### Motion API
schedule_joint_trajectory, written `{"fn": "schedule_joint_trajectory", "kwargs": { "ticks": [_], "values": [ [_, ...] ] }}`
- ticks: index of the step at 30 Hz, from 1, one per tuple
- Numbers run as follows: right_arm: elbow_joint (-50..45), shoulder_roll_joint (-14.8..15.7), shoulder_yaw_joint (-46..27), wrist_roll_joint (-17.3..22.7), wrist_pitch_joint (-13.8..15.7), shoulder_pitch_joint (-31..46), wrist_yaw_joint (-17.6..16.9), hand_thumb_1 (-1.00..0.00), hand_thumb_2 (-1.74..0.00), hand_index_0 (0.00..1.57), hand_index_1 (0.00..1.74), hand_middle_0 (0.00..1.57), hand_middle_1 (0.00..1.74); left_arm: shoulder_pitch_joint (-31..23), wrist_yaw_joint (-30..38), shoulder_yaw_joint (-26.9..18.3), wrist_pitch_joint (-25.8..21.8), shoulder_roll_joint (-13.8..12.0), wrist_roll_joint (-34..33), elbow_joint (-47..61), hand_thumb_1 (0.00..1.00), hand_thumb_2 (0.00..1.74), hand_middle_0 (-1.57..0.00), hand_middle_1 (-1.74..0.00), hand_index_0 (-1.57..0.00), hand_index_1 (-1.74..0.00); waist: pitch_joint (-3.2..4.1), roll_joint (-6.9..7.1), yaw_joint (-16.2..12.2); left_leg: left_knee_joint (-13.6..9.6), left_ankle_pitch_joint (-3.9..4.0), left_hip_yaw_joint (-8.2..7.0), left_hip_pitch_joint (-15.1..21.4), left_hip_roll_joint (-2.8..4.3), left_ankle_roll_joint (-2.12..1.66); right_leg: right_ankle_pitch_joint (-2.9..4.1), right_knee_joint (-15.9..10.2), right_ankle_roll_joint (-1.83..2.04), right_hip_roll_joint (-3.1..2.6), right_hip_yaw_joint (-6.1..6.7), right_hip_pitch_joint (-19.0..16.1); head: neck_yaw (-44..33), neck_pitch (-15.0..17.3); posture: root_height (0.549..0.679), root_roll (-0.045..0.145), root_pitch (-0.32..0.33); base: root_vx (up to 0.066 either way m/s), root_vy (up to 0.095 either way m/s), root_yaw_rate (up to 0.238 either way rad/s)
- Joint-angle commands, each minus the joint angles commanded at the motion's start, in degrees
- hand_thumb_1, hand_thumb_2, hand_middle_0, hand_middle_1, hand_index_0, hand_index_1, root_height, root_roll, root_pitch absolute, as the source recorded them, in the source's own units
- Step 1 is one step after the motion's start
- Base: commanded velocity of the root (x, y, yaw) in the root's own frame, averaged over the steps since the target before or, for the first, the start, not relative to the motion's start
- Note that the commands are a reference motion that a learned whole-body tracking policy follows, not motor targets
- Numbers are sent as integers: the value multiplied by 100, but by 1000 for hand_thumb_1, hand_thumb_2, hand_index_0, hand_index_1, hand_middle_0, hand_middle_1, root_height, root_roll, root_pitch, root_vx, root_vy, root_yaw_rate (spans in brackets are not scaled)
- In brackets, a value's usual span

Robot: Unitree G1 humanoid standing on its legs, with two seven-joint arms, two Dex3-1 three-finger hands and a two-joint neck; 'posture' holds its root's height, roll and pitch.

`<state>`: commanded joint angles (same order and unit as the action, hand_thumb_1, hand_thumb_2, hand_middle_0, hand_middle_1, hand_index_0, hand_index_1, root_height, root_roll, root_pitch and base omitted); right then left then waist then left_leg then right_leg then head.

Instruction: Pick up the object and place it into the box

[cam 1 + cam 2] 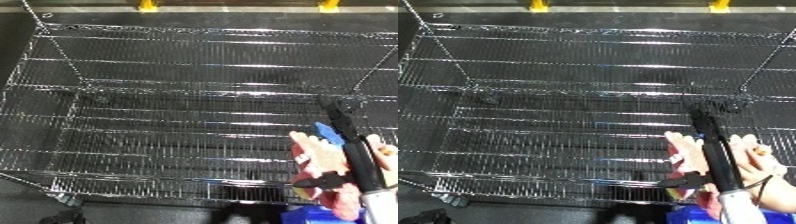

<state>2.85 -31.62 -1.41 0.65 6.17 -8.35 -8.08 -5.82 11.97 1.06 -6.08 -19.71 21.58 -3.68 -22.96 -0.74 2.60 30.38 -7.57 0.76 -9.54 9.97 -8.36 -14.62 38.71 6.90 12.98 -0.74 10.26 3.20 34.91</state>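
My right hand (355,155) is reaching out over the wire bin (160,120) w/ fingers stretched past the pink-and-blue object (322,152), which rests on the mesh at the near-right corner, so pickup's not done yet imo, release into bin still left.

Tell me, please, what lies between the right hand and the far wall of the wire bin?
Only bare wire mesh: past the right hand, which holds nothing, the wire bin floor runs empty to the far wall. The left eye view shows it best.
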Motion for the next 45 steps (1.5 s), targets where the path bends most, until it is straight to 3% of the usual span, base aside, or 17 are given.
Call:
{"fn": "schedule_joint_trajectory", "kwargs": {
  "ticks": [12, 28, 41, 45],
  "values": [
    [-54, -268, 65, -279, -46, -18, 97, 0, 0, 0, 0, 0, 0, -95, -63, -40, 24, 3, -50, 41, 1000, 1740, -1570, -1740, -1570, -1740, -23, 31, 49, -24, -5, 10, 5, -2, 8, 9, -18, 17, 10, -4, 25, 316, 219, 644, 48, -176, 6, 11, 1],
    [612, -1499, -6, -552, -254, -191, 479, 0, 0, 0, 0, 0, 0, -318, -64, -226, -33, -66, 239, 134, 1000, 1740, -1570, -1740, -1570, -1740, -105, 99, -49, 53, -25, -65, 11, 66, -13, -6, 101, 16, -30, 118, 159, 2028, 568, 641, 52, -176, 0, -24, -49],
    [2096, -2130, 622, -583, -389, -707, 770, 0, 0, 0, 0, 0, 0, -247, -238, 90, -103, -321, 504, 146, 1000, 1740, -1570, -1740, -1570, -1740, -113, -65, -87, -31, 28, -106, 29, 68, -39, 22, 108, 31, -13, 190, 281, 3483, 807, 640, 58, -170, 5, -28, -35],
    [2571, -2168, 927, -653, -470, -991, 836, 0, 0, 0, 0, 0, 0, -236, -285, 220, -115, -384, 563, 128, 1000, 1740, -1570, -1740, -1570, -1740, -137, -173, -74, -68, 64, -115, 10, 47, -49, 36, 114, 36, 4, 205, 337, 3824, 402, 640, 61, -167, 8, -23, -9]
  ]
}}
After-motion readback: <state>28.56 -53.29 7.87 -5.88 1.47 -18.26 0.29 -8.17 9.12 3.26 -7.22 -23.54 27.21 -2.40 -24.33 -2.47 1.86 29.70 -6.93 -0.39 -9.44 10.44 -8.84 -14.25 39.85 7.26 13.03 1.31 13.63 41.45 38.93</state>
